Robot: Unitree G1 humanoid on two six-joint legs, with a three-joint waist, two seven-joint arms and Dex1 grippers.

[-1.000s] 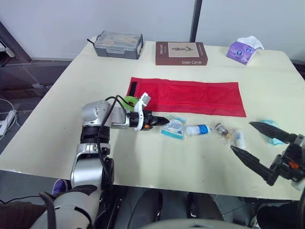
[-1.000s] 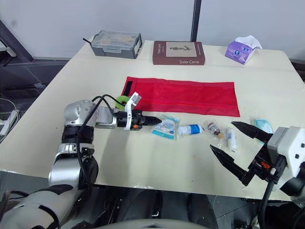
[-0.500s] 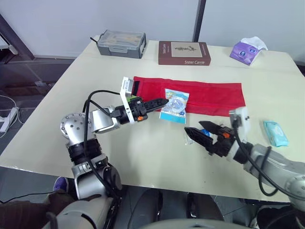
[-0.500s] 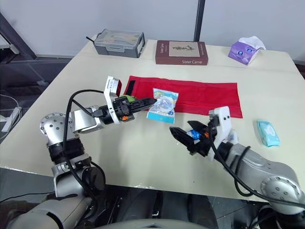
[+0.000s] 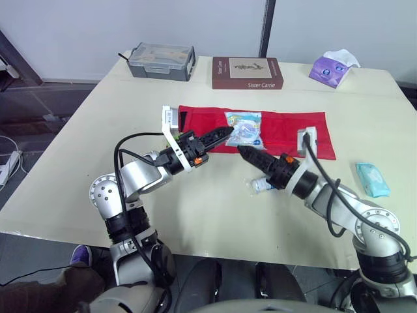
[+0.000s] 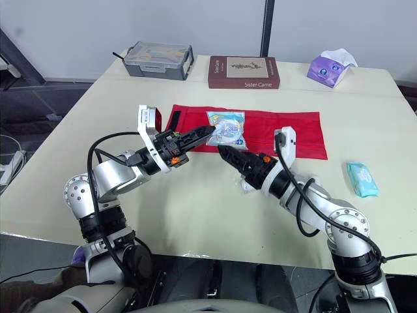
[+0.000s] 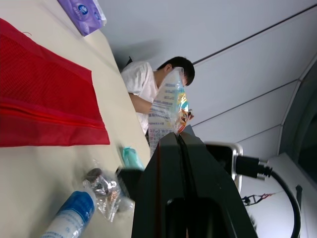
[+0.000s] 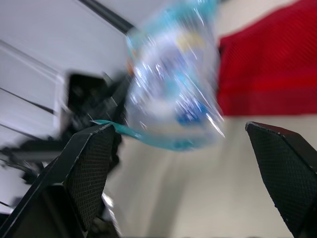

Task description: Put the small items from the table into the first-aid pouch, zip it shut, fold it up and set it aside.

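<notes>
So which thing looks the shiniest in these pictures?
Right wrist view: the clear packet flashes white glints off its plastic; left wrist view: the small wrapped item on the table glints too; left eye view: the table looks evenly lit, no bright spot.

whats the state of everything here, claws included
left claw: shut on the clear packet
clear packet: lifted over the pouch
right claw: open, just short of the packet
red pouch: flat, unfolded; zip cannot be told
small bottle: lying on its side
teal wipe pack: flat on the table
grey box: lid shut
book: closed
tissue pack: tissue poking out
</notes>
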